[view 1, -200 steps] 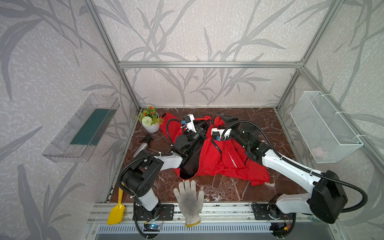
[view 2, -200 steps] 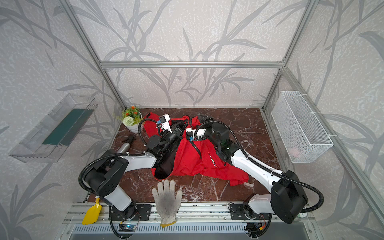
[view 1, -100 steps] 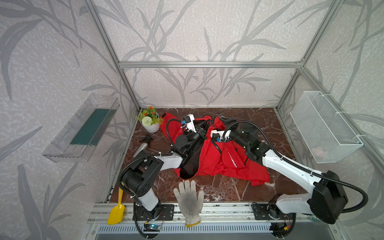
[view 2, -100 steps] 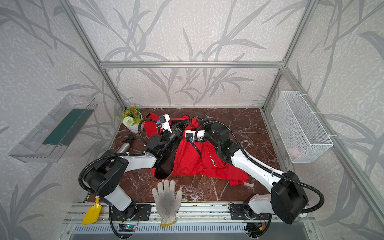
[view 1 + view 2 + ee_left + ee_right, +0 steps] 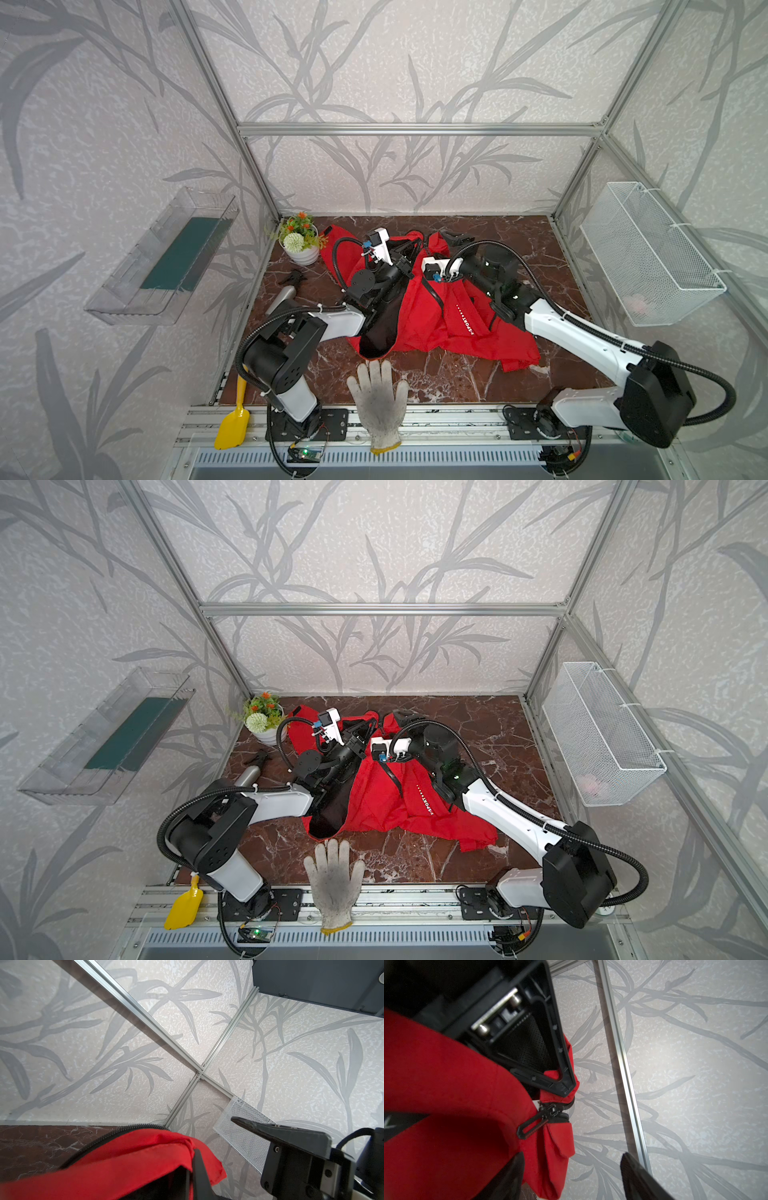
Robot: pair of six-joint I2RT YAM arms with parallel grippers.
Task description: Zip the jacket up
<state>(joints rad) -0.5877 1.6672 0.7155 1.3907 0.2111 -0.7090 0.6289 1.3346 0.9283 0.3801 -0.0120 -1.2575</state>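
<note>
Left claw: clamping fully closed on a fold of red fabric at the jacket's top edge, just above the zipper's end, and holding that edge lifted off the table. Right claw: standing wide apart just beside the same edge and gripping nothing. One finger is sitting close against the hanging red cloth, contact unclear, while the other finger is hovering clear in front of the wall.

1. Tabletop: dark red marble, carrying the items below.
2. Jacket: bright red, lying crumpled across the middle of the table between both arms and spreading toward the right front. Black lining is showing beside the left arm, and white lettering is running along a fold.
3. Wire basket: white, hanging on the right wall.
4. Work glove: white, soiled, lying flat at the front edge, near the jacket's hem but apart from it.
5. Potted plant: sitting in the back left corner, just beside the jacket.
6. Zipper pull: black, dangling from its slider just under the left claw's tips, with neither claw touching it.
</note>
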